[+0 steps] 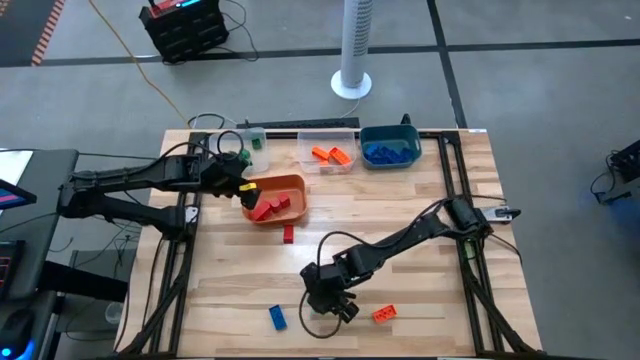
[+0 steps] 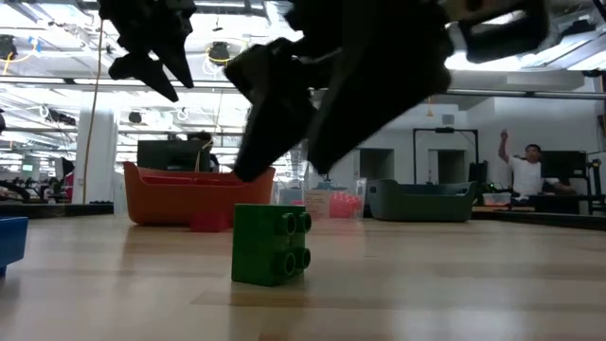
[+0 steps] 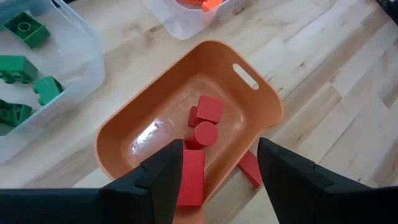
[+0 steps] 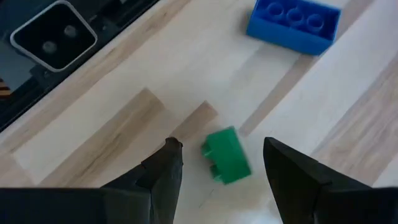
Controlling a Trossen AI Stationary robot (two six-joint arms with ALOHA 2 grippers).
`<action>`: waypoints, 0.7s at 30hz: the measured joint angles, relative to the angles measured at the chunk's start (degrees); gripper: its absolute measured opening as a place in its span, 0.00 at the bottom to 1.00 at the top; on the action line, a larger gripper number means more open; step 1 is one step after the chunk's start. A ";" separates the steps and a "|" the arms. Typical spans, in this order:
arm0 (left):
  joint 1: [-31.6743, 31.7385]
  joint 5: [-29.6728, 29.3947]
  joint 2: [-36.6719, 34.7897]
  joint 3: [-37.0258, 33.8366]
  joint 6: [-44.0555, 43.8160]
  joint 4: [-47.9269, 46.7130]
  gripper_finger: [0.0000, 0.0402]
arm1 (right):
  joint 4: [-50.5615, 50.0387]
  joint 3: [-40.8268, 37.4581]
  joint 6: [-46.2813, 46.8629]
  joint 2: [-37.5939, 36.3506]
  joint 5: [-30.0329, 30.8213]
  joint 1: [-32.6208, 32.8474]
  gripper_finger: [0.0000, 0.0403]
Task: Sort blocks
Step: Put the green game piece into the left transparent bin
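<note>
Right gripper (image 4: 217, 171) spread wide, empty, above green block (image 4: 226, 155); block on its side, studs level, short. Left gripper (image 3: 214, 174) open over orange bin (image 3: 249, 93).

A pale wood-plank counter (image 1: 420, 230) stands on a grey concrete floor (image 1: 520, 85) crossed by dark seams. Beyond its far edge rises a white column fan on a round base (image 1: 353, 60), and a black equipment case (image 1: 183, 27) sits further left. Across the room, rows of bright ceiling lights (image 2: 57, 57) hang over white walls, a white pillar (image 2: 96, 152), and a person with one arm raised (image 2: 524, 170).
</note>
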 joint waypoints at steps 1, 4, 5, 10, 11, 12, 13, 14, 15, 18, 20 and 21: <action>0.00 -0.02 0.00 0.00 0.00 -0.29 0.49 | 0.16 0.66 -0.43 0.55 0.00 0.06 0.56; 0.00 -0.04 0.00 0.00 0.00 -1.21 0.49 | 0.31 1.85 -0.72 2.08 0.00 0.11 0.56; 0.00 -0.03 0.00 0.00 -0.04 -1.57 0.49 | 0.37 2.09 -0.74 2.66 0.00 0.13 0.56; 0.02 -0.02 0.00 0.00 -0.11 -3.26 0.49 | -0.09 2.21 -0.74 5.19 0.02 0.11 0.56; 0.02 0.05 0.00 0.00 -0.13 -3.38 0.49 | -0.22 2.21 -0.74 5.25 0.09 0.09 0.56; 0.02 0.07 0.00 0.00 -0.11 -3.46 0.49 | -0.49 2.14 -0.74 5.29 0.16 0.09 0.55; 0.02 0.23 0.00 0.00 -0.11 -3.69 0.49 | -0.53 2.01 -0.74 5.29 0.31 0.07 0.54; 0.02 0.25 0.00 0.00 -0.11 -3.94 0.49 | -0.43 2.00 -0.73 5.29 0.82 -0.07 0.53; 0.02 0.27 0.00 0.00 -0.13 -4.15 0.49 | -0.32 2.00 -0.73 5.29 1.84 -0.15 0.50; 0.02 0.81 0.00 0.00 -0.15 -4.50 0.49 | -0.28 1.93 -0.72 4.92 4.00 -0.53 0.40; 0.02 1.75 0.00 0.00 -0.35 -4.48 0.49 | 0.03 2.05 -0.64 4.75 4.29 -1.08 0.31; 0.02 2.03 0.00 0.00 -0.52 -4.50 0.49 | -0.31 2.26 -0.30 4.75 4.34 -1.39 0.26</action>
